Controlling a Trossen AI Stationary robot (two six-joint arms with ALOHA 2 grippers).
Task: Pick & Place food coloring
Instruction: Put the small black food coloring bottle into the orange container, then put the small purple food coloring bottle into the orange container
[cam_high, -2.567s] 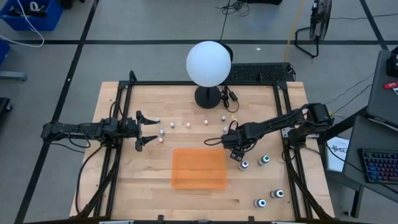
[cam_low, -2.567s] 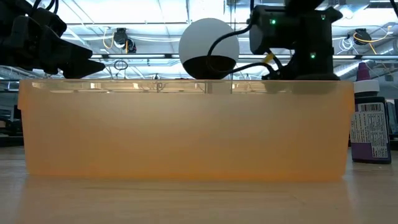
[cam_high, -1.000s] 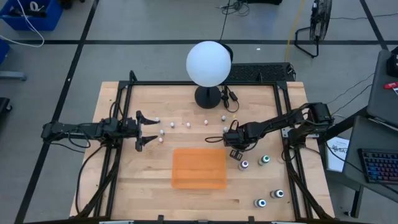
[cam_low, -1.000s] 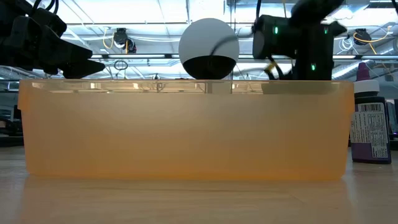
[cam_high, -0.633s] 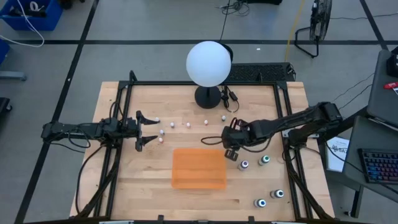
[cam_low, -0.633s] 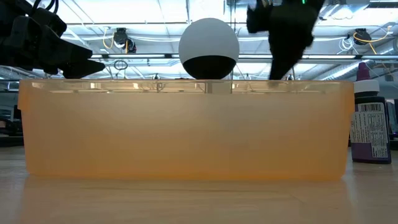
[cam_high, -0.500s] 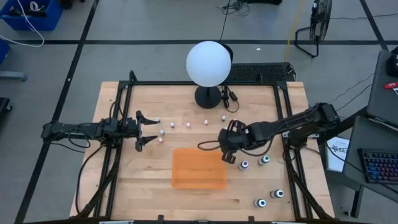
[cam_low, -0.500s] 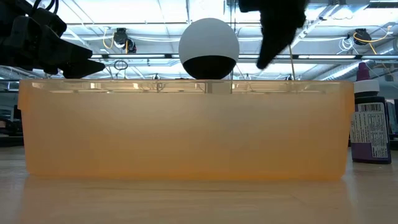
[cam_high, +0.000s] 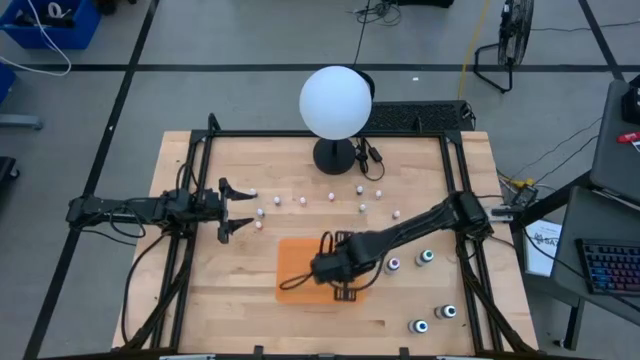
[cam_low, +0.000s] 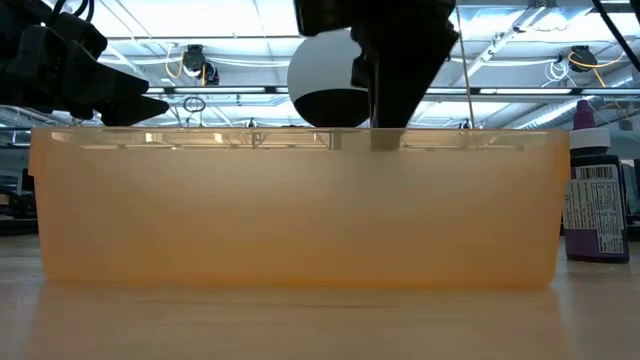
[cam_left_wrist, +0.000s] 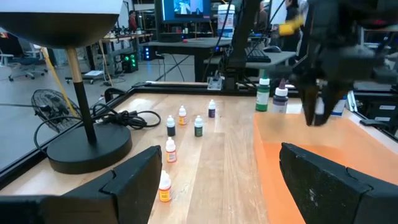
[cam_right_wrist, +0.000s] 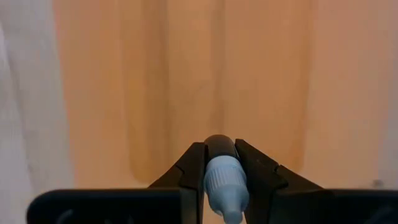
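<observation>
The food coloring bottles stand upright on the wooden table: tiny pale ones (cam_high: 302, 200) in a loose row at the far middle, also in the left wrist view (cam_left_wrist: 170, 151), and bigger dark ones (cam_high: 427, 257) at the right. My right gripper (cam_high: 343, 283) hangs over the orange tray (cam_high: 300, 262), shut on one tiny bottle (cam_right_wrist: 221, 171). My left gripper (cam_high: 235, 210) stands open at the table's left, level, with nothing between its fingers. My right gripper pinches the tiny bottle between its two fingers (cam_right_wrist: 254, 163), at the ribbed pale cap (cam_right_wrist: 221, 180) and the shoulder below it. The fingers point steeply down from above. The bottle's dark body (cam_right_wrist: 219, 144) points down, lifted clear above the tray's floor.
A white globe lamp (cam_high: 335, 102) on a dark base stands at the far middle, its cable beside it. Black frame rails (cam_high: 462, 190) run along the table's left and right sides. Two more big bottles (cam_high: 433, 319) stand near the front right corner.
My right gripper, shut on the tiny bottle, has risen and swung from beside the tray's right wall toward the table's left and near edge, ending over the orange tray; its wrist has rolled on the way. The bottle travels with it, clear of the table.
</observation>
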